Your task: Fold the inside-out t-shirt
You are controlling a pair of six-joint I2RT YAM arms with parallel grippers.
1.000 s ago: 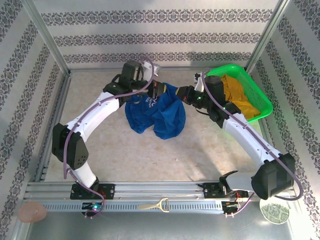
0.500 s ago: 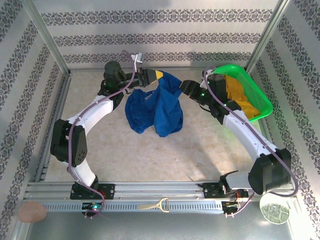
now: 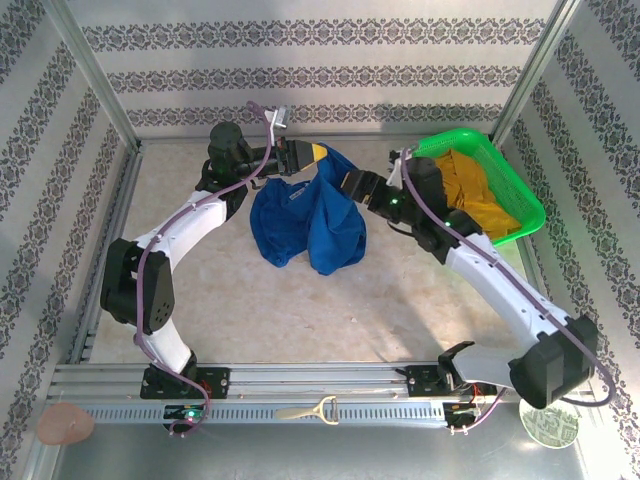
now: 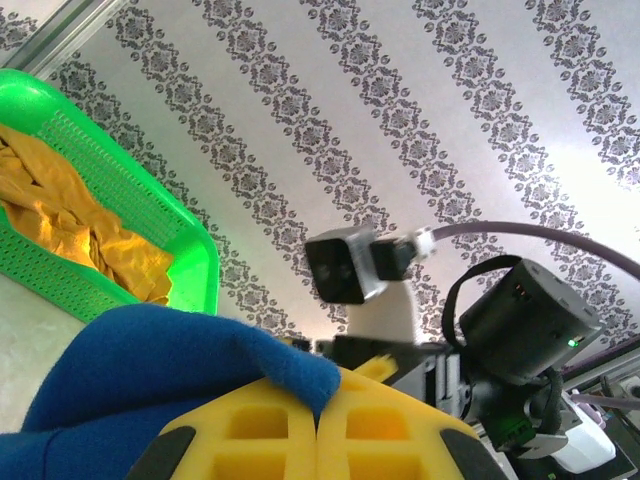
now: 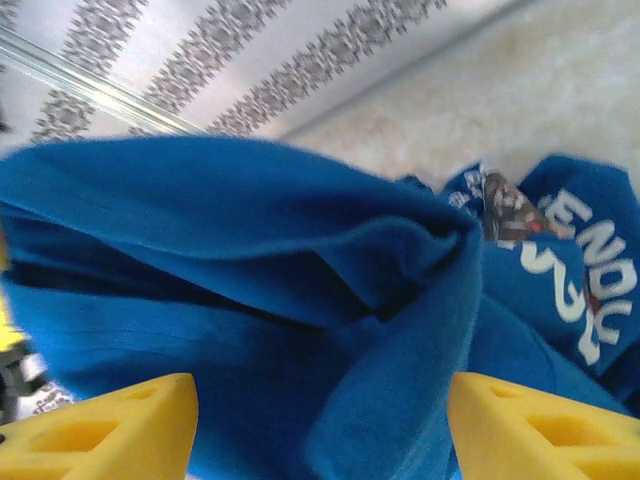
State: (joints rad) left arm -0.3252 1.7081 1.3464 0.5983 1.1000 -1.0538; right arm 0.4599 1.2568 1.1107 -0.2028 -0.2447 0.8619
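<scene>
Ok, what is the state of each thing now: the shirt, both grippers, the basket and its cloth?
t-shirt: bunched, not folded, one edge lifted, white print showing.
left gripper: shut on the t-shirt's edge.
right gripper: open, a blue fold between its jaws.
basket: upright, holding the yellow garment.
yellow garment: crumpled in the basket.

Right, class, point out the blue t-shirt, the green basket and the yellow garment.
blue t-shirt (image 3: 310,228): top external view, middle of hanging cloth.
green basket (image 4: 118,198): left wrist view, perforated side wall.
yellow garment (image 3: 482,198): top external view, cloth inside basket.
</scene>
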